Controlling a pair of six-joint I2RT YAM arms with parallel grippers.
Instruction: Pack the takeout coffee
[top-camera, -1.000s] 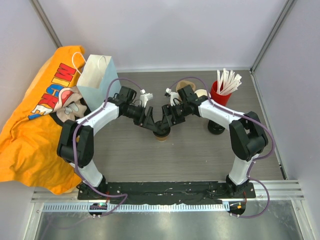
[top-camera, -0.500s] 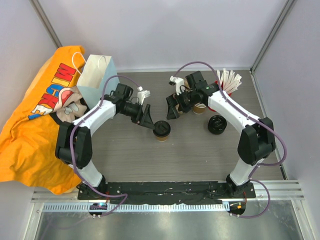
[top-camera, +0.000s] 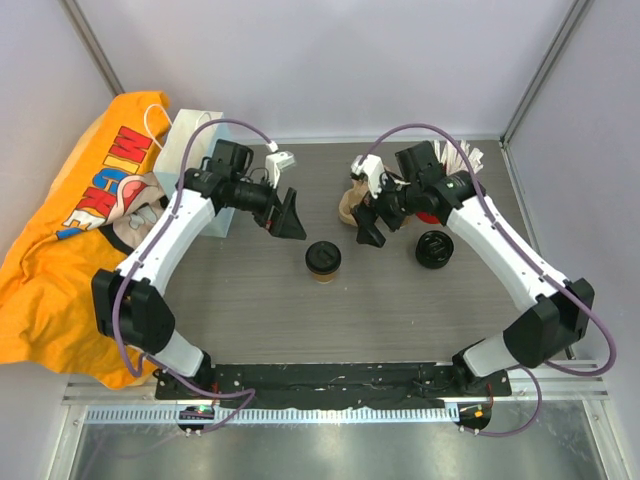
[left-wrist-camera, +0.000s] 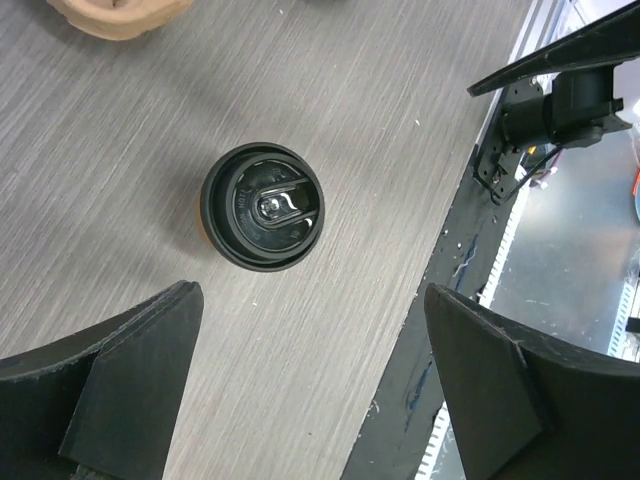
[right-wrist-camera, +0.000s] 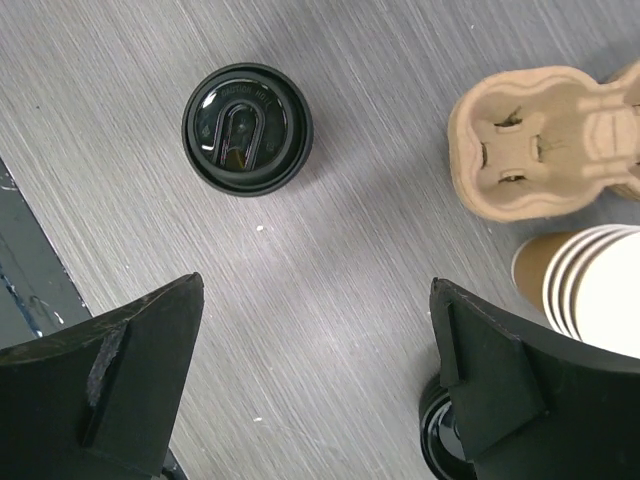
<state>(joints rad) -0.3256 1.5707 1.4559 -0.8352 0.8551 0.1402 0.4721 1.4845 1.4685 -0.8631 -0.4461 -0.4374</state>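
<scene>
Between the gaping, empty left gripper (top-camera: 287, 214) and right gripper (top-camera: 371, 229) stands the small brown kraft paper cup with round black plastic lid (top-camera: 323, 259); I'd clasp it below the lid, level.

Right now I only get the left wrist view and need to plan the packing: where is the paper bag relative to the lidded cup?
Observer: The white paper bag stands at the far left rear, well apart from the takeout coffee.
Operator: Is the right gripper near the cup?
Observer: The right gripper hovers open to its right rear, holding nothing.
Operator: What else is on that side?
Observer: A stack of lidless cups beside the cardboard cup carrier.
</scene>
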